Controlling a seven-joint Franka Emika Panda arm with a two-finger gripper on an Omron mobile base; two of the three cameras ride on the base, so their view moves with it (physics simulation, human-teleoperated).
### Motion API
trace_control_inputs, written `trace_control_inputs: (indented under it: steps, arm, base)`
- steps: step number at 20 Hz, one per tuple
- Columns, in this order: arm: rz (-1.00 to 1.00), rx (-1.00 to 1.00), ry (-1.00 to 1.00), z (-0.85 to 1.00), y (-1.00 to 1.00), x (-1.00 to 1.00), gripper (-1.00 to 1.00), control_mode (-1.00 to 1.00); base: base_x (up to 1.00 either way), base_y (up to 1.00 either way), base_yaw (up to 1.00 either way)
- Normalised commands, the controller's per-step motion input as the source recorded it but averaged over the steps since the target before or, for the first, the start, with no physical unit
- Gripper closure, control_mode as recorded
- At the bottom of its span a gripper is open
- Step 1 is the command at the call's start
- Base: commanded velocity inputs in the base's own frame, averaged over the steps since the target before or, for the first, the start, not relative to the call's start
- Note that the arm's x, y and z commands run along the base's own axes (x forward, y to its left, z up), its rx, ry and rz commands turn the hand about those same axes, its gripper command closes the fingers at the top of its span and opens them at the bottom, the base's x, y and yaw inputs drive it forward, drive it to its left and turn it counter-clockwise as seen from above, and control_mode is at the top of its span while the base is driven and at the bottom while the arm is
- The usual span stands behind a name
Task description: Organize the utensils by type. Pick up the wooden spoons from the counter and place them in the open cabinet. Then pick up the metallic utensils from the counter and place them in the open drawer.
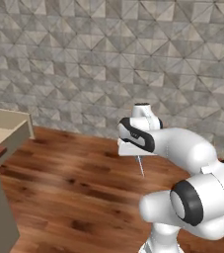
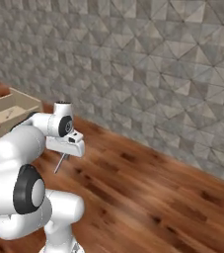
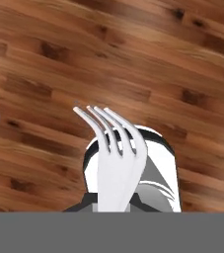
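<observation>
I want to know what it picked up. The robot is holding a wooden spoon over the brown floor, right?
Not a wooden spoon. The hand view shows a silver fork with four tines, held by the shut gripper. It does hang over the brown wood floor.

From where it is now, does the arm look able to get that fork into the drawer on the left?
Probably yes. The fork is already gripped, hanging below the hand over bare wood, and the drawer stands open to the arm's left with nothing between them. Whether the arm stretches that far without the base driving closer is hard to tell.
</observation>
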Motion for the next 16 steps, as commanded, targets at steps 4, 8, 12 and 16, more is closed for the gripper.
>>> trace_control_inputs:
  steps: [4, 8, 12, 16]
  arm:
    - [0.00, 0.00, 0.00, 0.00, 0.00, 0.00, 1.00, 1.00]
    - [0.00, 0.00, 0.00, 0.00, 0.00, 0.00, 1.00, 1.00]
    - [0.00, 0.00, 0.00, 0.00, 0.00, 0.00, 1.00, 1.00]
    - [0.00, 0.00, 0.00, 0.00, 0.00, 0.00, 1.00, 1.00]
  base:
    - [0.95, -0.27, 0.39]
    - [0.88, -0.32, 0.40]
    - [0.80, -0.34, 0.44]
    - [0.71, -0.38, 0.49]
